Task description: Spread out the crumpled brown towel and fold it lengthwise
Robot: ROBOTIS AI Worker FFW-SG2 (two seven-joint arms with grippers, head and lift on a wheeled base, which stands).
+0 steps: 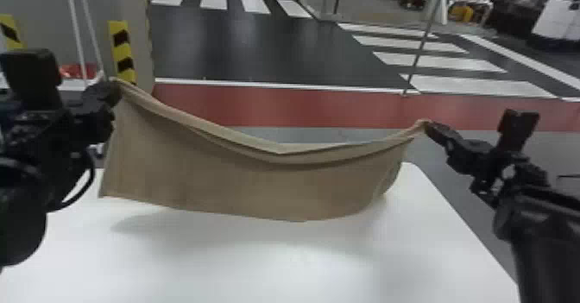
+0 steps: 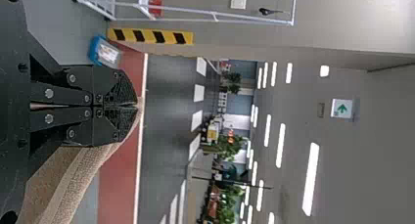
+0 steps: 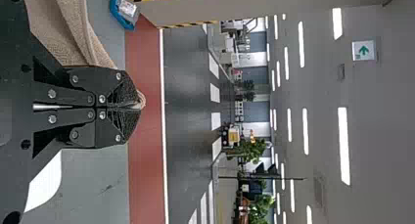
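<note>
Brown and sagging: holding the towel point(image 1: 259, 185) by its upper corners, clamping one in the left pincer point(image 1: 114, 85) and one in the right pincer point(image 1: 426, 126), dangling it below both, above the white table point(image 1: 276, 267). Seemingly spreading; next likely needing tautening and lowering before folding lengthwise.

This looks like a big indoor hall made up like a street. The shiny black floor point(image 1: 259, 52) has fat white painted stripes point(image 1: 213, 0) for crossing, beside a flat red band point(image 1: 302, 110). Long white ceiling lights point(image 2: 311, 179) and a white sign with a green arrow point(image 2: 342, 108) show it's inside.
</note>
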